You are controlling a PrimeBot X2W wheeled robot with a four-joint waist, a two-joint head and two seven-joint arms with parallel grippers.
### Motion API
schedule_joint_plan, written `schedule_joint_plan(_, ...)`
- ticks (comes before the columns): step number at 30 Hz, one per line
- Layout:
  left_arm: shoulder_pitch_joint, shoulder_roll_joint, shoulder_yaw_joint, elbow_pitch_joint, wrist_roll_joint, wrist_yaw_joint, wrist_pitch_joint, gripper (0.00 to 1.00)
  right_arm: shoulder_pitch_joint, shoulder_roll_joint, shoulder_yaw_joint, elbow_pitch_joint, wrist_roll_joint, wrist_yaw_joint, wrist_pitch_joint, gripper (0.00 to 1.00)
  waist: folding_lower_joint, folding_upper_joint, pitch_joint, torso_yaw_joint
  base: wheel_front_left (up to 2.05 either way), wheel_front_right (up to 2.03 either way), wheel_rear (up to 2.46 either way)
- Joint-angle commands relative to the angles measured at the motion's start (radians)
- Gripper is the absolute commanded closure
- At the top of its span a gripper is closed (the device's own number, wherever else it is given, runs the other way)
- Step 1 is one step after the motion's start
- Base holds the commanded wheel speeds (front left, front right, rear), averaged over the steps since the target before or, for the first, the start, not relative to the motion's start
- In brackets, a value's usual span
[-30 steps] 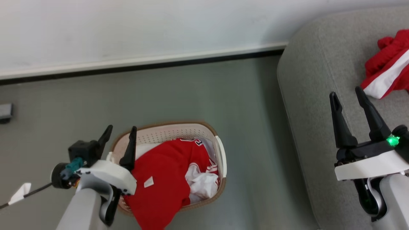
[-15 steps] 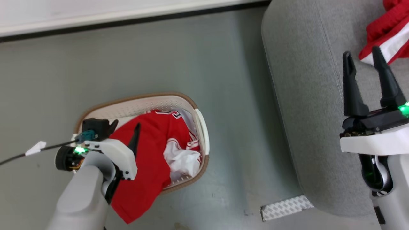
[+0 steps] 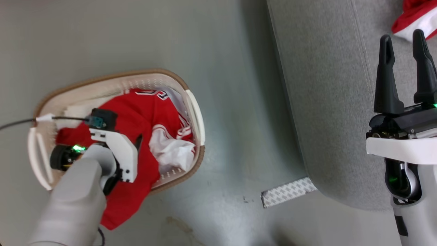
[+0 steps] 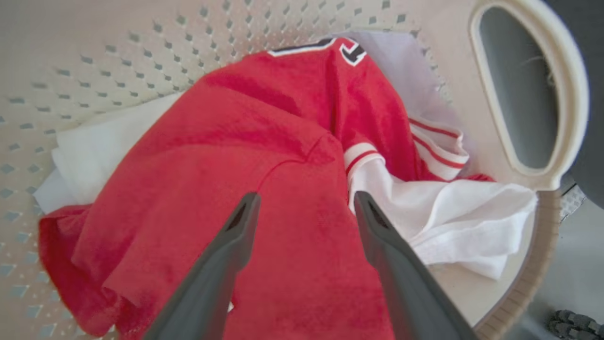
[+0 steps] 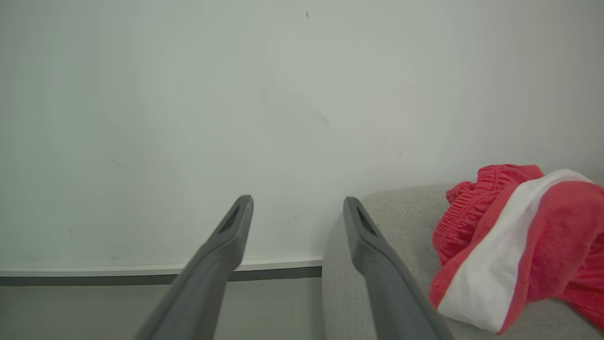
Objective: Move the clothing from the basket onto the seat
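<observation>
Left tool (image 4: 306, 200), long dark fingers apart, nothing between them, hangs over the bright red thin-fabric jersey with white trim and black-and-white lettering (image 4: 264, 141), tips aimed at its middle. Can't tell if the tips touch the cloth. Jersey lies in the oval white perforated plastic basket with brown rim (image 3: 102, 76) on the grey floor (image 3: 222, 68), and one part spills over the basket's near rim. Crumpled white fabric (image 4: 462, 222) sits by the handle-side wall, touching the jersey; can't tell if it's part of it. Right tool (image 3: 402, 36), fingers apart and empty, hovers over the large light grey upholstered sofa (image 3: 324, 85) near its left edge. Red shorts with white stripe (image 5: 519, 226) lie on the sofa.

Step in hand, my read: grab the jersey. To do it well, sink the fingers around a raised ridge of red and pinch a thick bunch, not one thin layer. Stay off the perforated wall. Lift high so the overhanging part clears the rim without dragging the basket.
</observation>
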Motion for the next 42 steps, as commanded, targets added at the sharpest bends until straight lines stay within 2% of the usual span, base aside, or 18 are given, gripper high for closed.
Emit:
schedule_joint_plan(1, -0.025, 0.023, -0.022, 0.025, -0.008, 0.002, 0.027, 0.00, -0.019, 0.011, -0.007, -0.007, -0.001, -0.002, -0.003, 0.00, -0.0002, 0.0000, 0.054, -0.039, 0.00, 0.00, 0.00)
schedule_joint_plan(8, -0.097, 0.066, -0.059, 0.098, -0.033, 0.002, 0.109, 0.00, -0.031, 0.043, -0.006, -0.014, 0.012, -0.002, -0.003, 0.00, -0.0002, 0.0000, 0.130, -0.085, 0.00, 0.00, 0.00)
schedule_joint_plan(19, -0.103, 0.079, -0.121, 0.140, -0.065, 0.001, 0.252, 0.00, -0.033, 0.069, -0.011, -0.015, 0.021, -0.002, -0.003, 0.00, -0.0002, 0.0000, 0.179, -0.120, 0.00, 0.00, 0.00)
schedule_joint_plan(21, -0.099, 0.080, -0.137, 0.123, -0.077, 0.001, 0.248, 0.98, -0.037, 0.071, -0.015, -0.008, 0.023, -0.002, -0.003, 0.00, -0.0002, 0.0000, 0.178, -0.119, 0.00, 0.00, 0.00)
schedule_joint_plan(27, -0.096, 0.100, -0.177, 0.091, -0.118, 0.001, 0.211, 1.00, -0.038, 0.073, -0.023, 0.001, 0.007, -0.002, -0.003, 0.00, -0.0002, 0.0000, 0.154, -0.111, 0.00, 0.00, 0.00)
schedule_joint_plan(32, -0.081, 0.089, -0.199, 0.075, -0.140, 0.001, 0.174, 1.00, -0.022, 0.074, -0.030, 0.009, 0.002, -0.002, -0.003, 0.00, -0.0002, 0.0000, 0.111, -0.097, 0.00, 0.00, 0.00)
schedule_joint_plan(37, -0.048, 0.065, -0.231, 0.055, -0.185, 0.001, 0.104, 1.00, 0.000, 0.053, -0.047, 0.014, -0.012, -0.002, -0.003, 0.00, -0.0002, 0.0000, 0.026, -0.063, 0.00, 0.00, 0.00)
schedule_joint_plan(42, 0.002, 0.022, -0.275, 0.021, -0.242, 0.001, 0.004, 1.00, 0.031, 0.006, -0.058, 0.032, -0.022, -0.002, -0.003, 0.00, -0.0002, 0.0000, -0.111, 0.000, 0.00, 0.00, 0.00)
